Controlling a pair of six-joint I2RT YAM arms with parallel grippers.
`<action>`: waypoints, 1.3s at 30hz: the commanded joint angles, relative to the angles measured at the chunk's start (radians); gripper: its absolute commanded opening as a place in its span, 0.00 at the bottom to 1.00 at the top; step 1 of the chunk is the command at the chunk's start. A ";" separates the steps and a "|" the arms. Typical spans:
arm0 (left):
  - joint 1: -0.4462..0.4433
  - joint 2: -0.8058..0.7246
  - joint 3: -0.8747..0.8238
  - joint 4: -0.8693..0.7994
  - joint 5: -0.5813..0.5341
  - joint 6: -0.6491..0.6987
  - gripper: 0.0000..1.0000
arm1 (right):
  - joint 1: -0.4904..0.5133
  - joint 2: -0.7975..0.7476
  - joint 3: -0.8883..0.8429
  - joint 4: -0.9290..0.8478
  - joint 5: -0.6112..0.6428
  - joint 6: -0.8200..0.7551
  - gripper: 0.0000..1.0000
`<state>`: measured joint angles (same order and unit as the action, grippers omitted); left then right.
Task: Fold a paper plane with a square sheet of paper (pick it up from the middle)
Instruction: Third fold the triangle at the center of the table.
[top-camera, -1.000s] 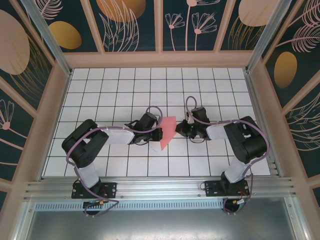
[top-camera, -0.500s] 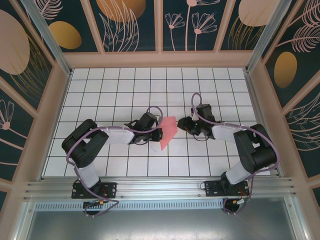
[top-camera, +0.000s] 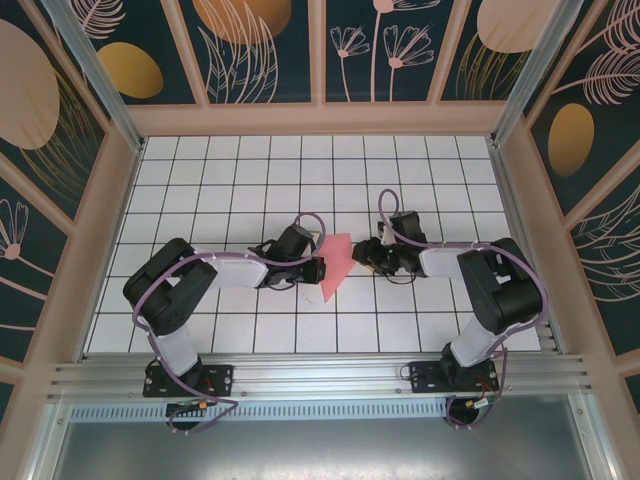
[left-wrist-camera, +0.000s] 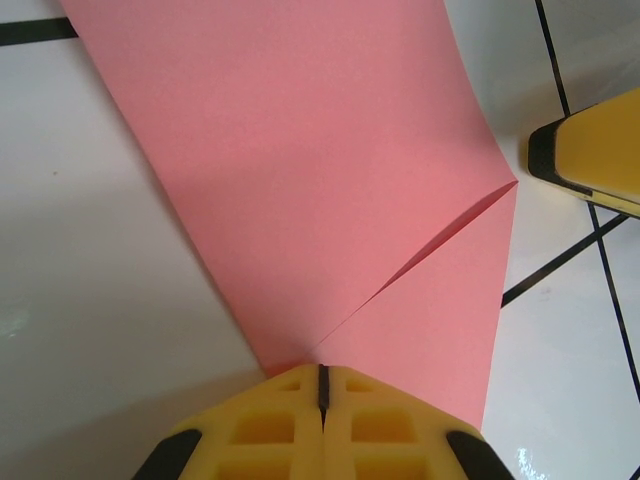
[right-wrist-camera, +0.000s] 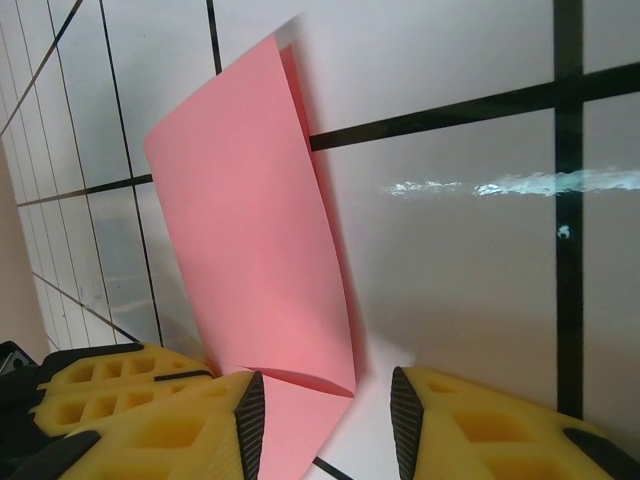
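Our left gripper (left-wrist-camera: 322, 386) is clamped on the near edge of the square sheet of paper (left-wrist-camera: 320, 170), which fans out ahead of it. Our right gripper (right-wrist-camera: 325, 420) stands partly open, the sheet's free corner between its jaws and the long fold running away ahead.

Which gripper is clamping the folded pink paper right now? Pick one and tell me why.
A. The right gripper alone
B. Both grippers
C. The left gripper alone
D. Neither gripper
C: the left gripper has its yellow fingers pressed together on the edge of the folded pink paper. The right gripper stands with its jaws apart, so it isn't pinching the sheet.
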<state>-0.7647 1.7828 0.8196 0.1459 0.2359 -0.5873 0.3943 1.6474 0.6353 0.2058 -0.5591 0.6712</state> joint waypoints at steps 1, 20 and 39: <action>-0.002 0.010 -0.024 -0.066 0.039 0.017 0.02 | 0.015 0.035 0.014 0.043 -0.048 0.020 0.38; -0.002 0.002 -0.028 -0.056 0.040 0.006 0.03 | 0.027 -0.001 -0.013 0.085 -0.055 0.072 0.36; -0.002 -0.018 -0.035 -0.038 0.032 -0.014 0.06 | 0.037 0.020 -0.040 0.199 -0.120 0.100 0.25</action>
<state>-0.7647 1.7786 0.8055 0.1658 0.2619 -0.5888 0.4217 1.6524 0.5816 0.3779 -0.6559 0.7864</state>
